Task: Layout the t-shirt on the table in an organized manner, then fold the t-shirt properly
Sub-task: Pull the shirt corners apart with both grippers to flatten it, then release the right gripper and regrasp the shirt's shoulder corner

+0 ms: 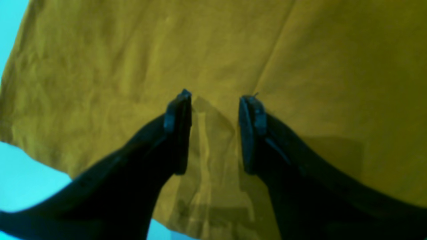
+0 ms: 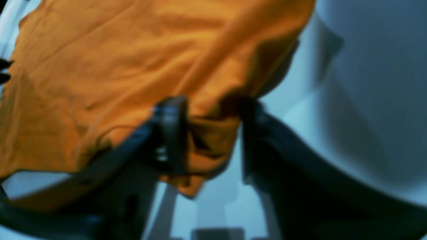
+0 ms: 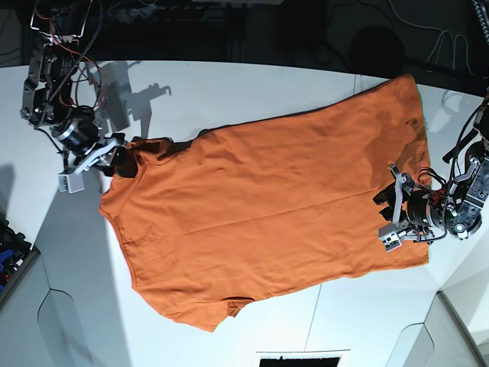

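Note:
The orange t-shirt [image 3: 260, 206] lies mostly spread on the white table [image 3: 229, 84], slanting from lower left to upper right. My right gripper [image 3: 130, 159] is at the shirt's upper-left sleeve. In the right wrist view it [image 2: 210, 110] is closing on a bunched fold of the t-shirt [image 2: 100, 66], a little above the table [image 2: 367, 100]. My left gripper [image 3: 386, 200] is over the shirt's right end. In the left wrist view it [image 1: 216, 100] is open, its tips on or just above the flat t-shirt [image 1: 100, 66], with the table [image 1: 20, 180] at the left.
Dark cables and equipment run along the table's far edge [image 3: 229, 30]. Thin seam lines cross the tabletop near the front [image 3: 321, 306]. A dark box [image 3: 11, 248] sits at the left edge and a black object [image 3: 298, 358] at the front edge.

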Action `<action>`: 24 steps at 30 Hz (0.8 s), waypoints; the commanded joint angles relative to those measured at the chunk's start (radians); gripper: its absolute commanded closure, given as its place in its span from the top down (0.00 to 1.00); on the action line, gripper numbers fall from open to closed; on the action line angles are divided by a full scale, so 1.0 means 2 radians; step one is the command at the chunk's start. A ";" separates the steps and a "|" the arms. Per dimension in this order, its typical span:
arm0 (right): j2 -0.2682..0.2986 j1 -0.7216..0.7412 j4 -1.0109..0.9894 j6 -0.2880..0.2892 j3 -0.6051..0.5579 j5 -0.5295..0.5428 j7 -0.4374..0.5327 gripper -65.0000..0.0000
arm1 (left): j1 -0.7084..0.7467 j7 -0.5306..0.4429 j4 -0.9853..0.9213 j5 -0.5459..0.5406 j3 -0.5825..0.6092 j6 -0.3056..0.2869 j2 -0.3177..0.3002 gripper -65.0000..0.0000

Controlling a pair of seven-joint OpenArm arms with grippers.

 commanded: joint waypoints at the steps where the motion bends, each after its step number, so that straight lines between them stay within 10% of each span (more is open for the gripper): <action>1: 0.004 0.002 0.004 0.000 -0.001 -0.008 -0.005 0.22 | -0.014 -0.004 0.005 -0.004 -0.005 0.001 -0.008 0.40; 3: 0.005 0.003 0.005 0.000 0.000 -0.008 0.004 0.01 | -0.013 -0.003 0.005 -0.003 -0.005 0.001 -0.008 0.40; 16: 0.020 0.001 0.125 0.000 0.056 0.020 -0.094 0.00 | -0.011 0.010 0.005 -0.003 -0.005 0.001 -0.008 0.40; 20: 0.031 -0.008 0.135 0.000 0.077 0.045 -0.096 0.57 | -0.011 0.010 0.005 -0.003 -0.005 0.001 -0.009 0.40; 24: 0.031 -0.039 0.158 0.000 0.108 0.058 -0.104 0.60 | -0.011 0.010 0.005 -0.003 -0.005 0.001 -0.008 0.40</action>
